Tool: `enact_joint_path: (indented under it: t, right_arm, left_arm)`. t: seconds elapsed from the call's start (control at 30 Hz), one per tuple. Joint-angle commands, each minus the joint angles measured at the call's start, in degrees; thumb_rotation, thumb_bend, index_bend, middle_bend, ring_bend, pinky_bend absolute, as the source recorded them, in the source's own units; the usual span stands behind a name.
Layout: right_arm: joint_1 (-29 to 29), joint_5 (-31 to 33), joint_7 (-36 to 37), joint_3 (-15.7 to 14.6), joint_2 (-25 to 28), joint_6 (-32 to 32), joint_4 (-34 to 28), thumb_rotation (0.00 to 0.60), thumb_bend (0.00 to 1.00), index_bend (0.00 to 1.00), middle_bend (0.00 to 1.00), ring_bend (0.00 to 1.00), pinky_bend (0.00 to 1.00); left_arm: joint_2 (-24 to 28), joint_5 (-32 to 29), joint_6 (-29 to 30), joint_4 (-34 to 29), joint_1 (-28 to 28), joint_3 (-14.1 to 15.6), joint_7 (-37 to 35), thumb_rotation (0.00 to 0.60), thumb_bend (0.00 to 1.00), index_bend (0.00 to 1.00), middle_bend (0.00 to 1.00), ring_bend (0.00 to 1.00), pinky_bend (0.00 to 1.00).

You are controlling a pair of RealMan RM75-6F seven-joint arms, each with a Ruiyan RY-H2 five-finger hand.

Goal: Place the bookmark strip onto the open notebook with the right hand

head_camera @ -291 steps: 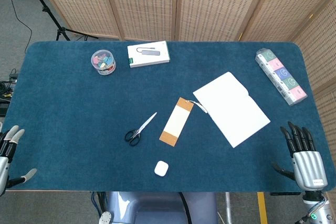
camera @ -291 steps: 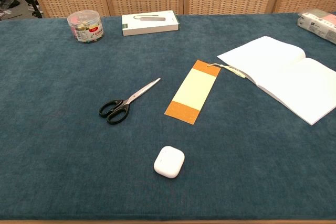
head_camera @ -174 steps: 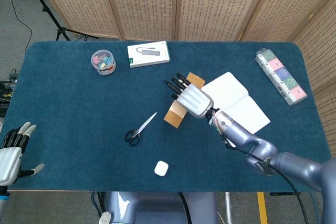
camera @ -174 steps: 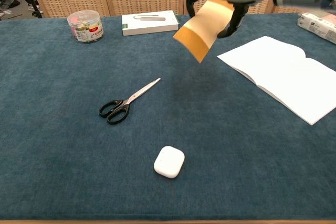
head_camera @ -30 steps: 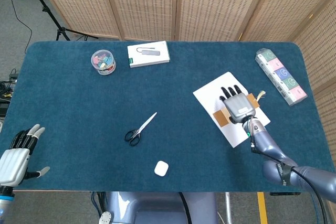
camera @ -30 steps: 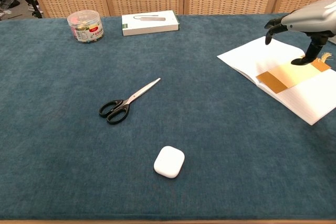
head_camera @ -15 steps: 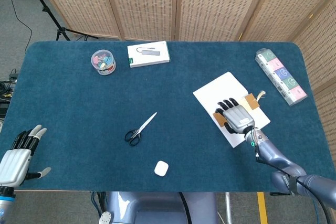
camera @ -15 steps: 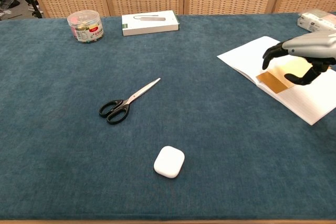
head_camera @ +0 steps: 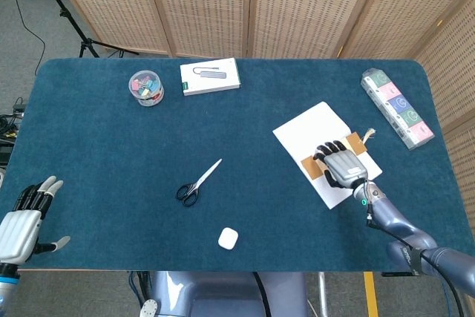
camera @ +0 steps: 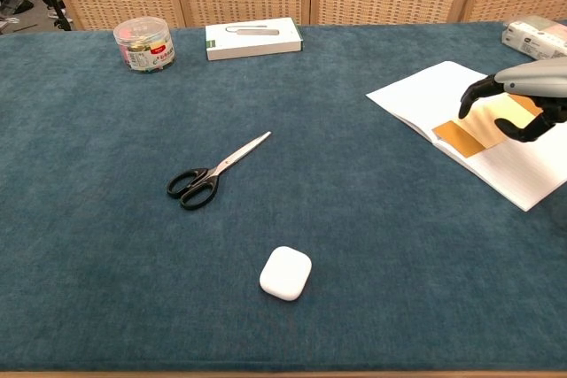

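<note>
The open white notebook (head_camera: 308, 128) lies right of the table's middle. The bookmark strip (head_camera: 312, 165), cream with orange ends and a tassel, lies flat across its pages. My right hand (head_camera: 342, 168) hovers over the strip's near part, fingers apart and holding nothing. In the chest view the same hand (camera: 523, 95) floats just above the notebook (camera: 425, 90), and the bookmark's orange end (camera: 458, 138) shows free beneath the fingers. My left hand (head_camera: 21, 222) is off the table's near left corner, fingers spread and empty.
Black-handled scissors (head_camera: 197, 182) and a white earbud case (head_camera: 228, 238) lie at the near middle. A clear jar of clips (head_camera: 146, 87) and a white box (head_camera: 210, 76) sit at the back left. A long pack (head_camera: 396, 108) lies at the back right.
My right hand has moved down and across to the bookmark, which has gone from the table onto the notebook. The left hand has moved down a little.
</note>
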Motion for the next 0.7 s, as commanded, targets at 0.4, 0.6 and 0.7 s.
enact_joint_path:
  t: [0.4, 0.6, 0.7]
  right_arm:
    - [-0.56, -1.67, 1.19, -0.65, -1.89, -0.94, 2.67, 0.6, 0.73, 0.22, 0.12, 0.02, 0.04]
    - [-0.79, -1.53, 0.25, -1.07, -2.15, -1.66, 3.21, 0.6, 0.75, 0.22, 0.12, 0.02, 0.04]
    - [-0.99, -1.52, -0.1, -1.28, -2.01, -1.84, 3.06, 0.6, 0.75, 0.22, 0.12, 0.02, 0.04]
  left_arm:
    - [-0.25, -0.24, -0.43, -0.17, -0.21, 0.05, 0.7, 0.6, 0.0, 0.0, 0.0, 0.0, 0.0]
    - [-0.22, -0.15, -0.24, -0.14, -0.12, 0.09, 0.51, 0.6, 0.0, 0.0, 0.0, 0.0, 0.0]
    - [-0.25, -0.04, -0.26, -0.11, -0.14, 0.15, 0.57, 0.6, 0.0, 0.0, 0.0, 0.0, 0.0]
